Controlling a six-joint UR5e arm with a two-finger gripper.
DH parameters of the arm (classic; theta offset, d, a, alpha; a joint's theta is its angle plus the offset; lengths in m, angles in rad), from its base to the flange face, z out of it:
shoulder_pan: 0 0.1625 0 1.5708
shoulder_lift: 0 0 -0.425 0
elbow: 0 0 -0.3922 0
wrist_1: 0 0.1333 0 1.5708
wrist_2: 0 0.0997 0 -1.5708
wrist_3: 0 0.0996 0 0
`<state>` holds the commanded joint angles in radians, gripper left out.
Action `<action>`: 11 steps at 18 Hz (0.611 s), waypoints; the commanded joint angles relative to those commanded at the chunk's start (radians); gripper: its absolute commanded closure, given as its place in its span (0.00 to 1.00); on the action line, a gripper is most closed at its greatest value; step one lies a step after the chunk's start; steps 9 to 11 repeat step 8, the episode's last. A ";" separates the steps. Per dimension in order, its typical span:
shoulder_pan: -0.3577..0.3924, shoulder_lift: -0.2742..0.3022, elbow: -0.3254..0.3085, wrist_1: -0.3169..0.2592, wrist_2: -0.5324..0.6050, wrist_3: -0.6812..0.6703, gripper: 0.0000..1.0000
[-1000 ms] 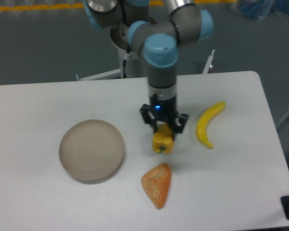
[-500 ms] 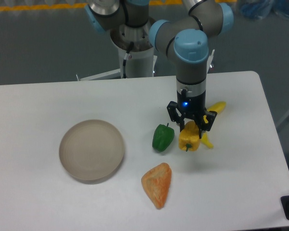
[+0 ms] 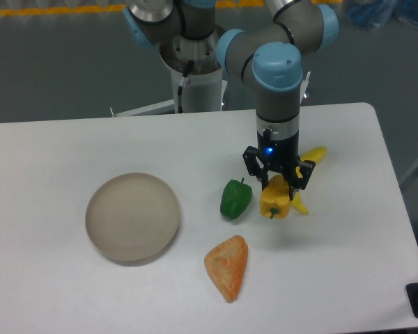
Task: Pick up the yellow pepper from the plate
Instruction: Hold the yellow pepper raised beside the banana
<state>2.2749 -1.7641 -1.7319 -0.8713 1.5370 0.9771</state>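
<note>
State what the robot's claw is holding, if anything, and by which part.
The claw holds the yellow pepper, gripping its upper part.

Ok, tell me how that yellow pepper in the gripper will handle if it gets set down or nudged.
The yellow pepper looks blocky and lobed, so it would probably rock rather than roll far. Its skin looks smooth, so it may slip in the gripper, which is shut on its top only. It probably keeps its shape.

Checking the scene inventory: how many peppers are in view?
2. The yellow pepper is in the gripper, right of the plate; the green pepper sits on the table just left of it. None seems hidden.
</note>
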 joint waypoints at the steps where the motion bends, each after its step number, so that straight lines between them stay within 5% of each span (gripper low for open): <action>1: -0.002 -0.002 0.000 0.000 0.000 0.000 0.60; 11: -0.002 -0.005 0.000 0.000 0.002 0.014 0.60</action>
